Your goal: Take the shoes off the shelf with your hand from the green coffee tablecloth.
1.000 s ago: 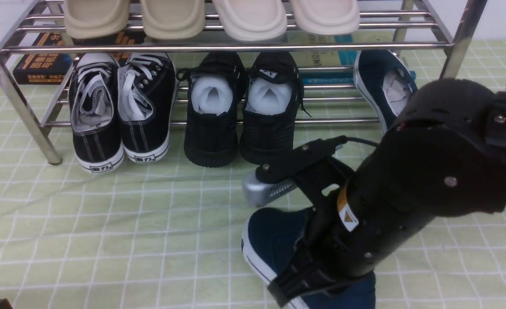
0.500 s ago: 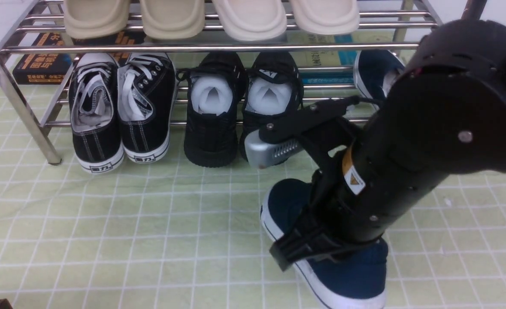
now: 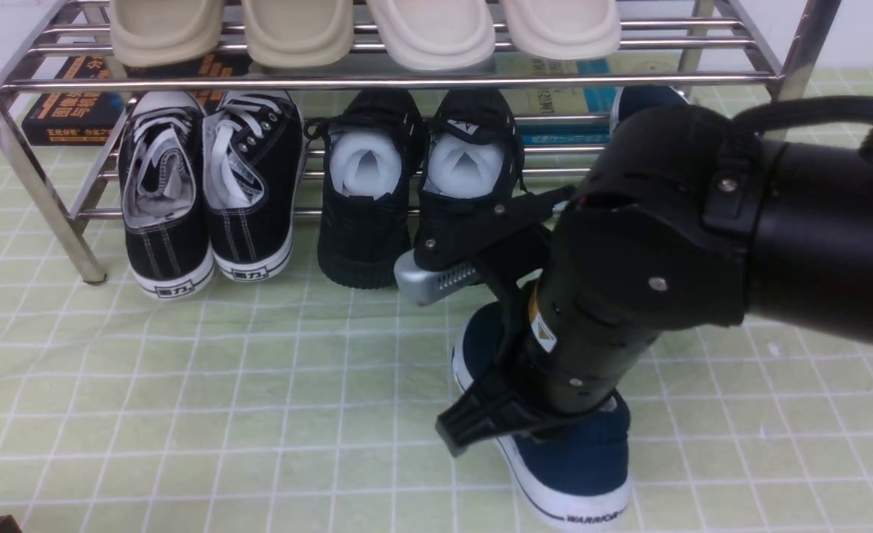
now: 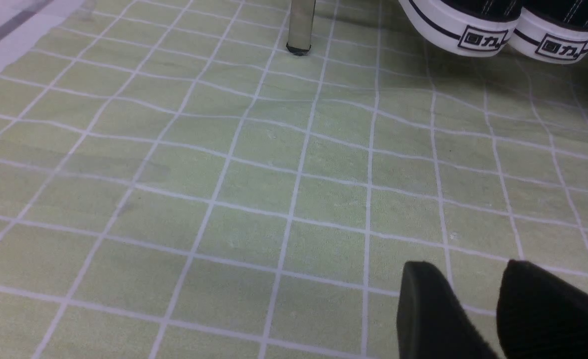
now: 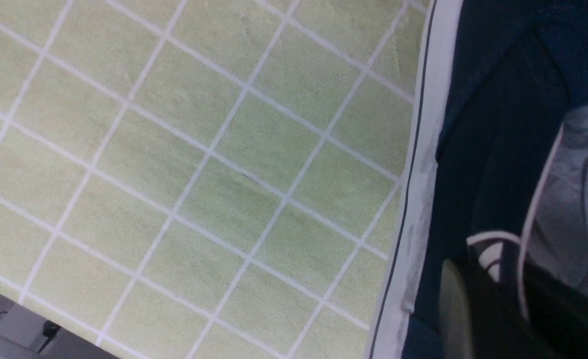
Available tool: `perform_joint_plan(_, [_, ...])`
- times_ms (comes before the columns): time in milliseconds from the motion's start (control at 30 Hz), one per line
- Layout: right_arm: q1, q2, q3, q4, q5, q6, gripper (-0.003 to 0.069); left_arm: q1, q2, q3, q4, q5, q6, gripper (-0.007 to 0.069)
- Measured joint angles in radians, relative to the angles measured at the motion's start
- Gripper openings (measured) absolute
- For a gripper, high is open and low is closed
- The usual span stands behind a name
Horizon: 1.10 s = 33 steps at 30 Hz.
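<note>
Two navy slip-ons show. One navy slip-on (image 3: pixel 577 459) is off the shelf (image 3: pixel 406 80) and held just above the green tablecloth (image 3: pixel 258 385), in front of the rack's right half. Its white heel, marked "WARRIOR", is turned toward the front camera. The second navy slip-on (image 3: pixel 640 100) sits at the right end of the lower tier, and only a sliver shows behind the right arm (image 3: pixel 666 244).

The right claw (image 5: pixel 515 306) reaches down onto the near shoe from above and is clamped on its collar. In the right wrist view one finger (image 5: pixel 468 314) lies against the outer canvas and the other sits inside over the pale lining, with the white-edged rim between them.

The left claw (image 4: pixel 473 299) hangs low over bare cloth in front of the rack's left leg, well apart from both navy shoes. Its two black fingertips (image 4: pixel 433 309) are apart and hold nothing.

On the lower tier stand two black lace-up sneakers (image 3: pixel 162 192) at the left and two all-black shoes (image 3: pixel 366 192) with white inserts in the middle. Four beige slippers (image 3: pixel 295 29) line the upper tier. Behind the rack lie two books (image 3: pixel 73 111).
</note>
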Motion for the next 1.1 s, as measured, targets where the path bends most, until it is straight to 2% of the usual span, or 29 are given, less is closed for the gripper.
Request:
perform_joint_plan(300, [0.0,0.048,0.0,0.016,-0.071,0.122,0.0064,0.0,0.0,0.0,0.0,0.0,0.0,0.0242])
perform_joint_plan(767, [0.0,0.136,-0.003,0.149,-0.13,0.135,0.0087,0.0,0.0,0.0,0.0,0.0,0.0,0.0242])
perform_joint_plan(900, [0.0,0.137,-0.003,0.225,-0.114,0.124,0.0132,0.0,0.0,0.0,0.0,0.0,0.0,0.0242])
perform_joint_plan(1100, [0.0,0.137,-0.017,0.396,-0.028,0.009,0.0297,0.0,0.0,0.0,0.0,0.0,0.0,0.0242])
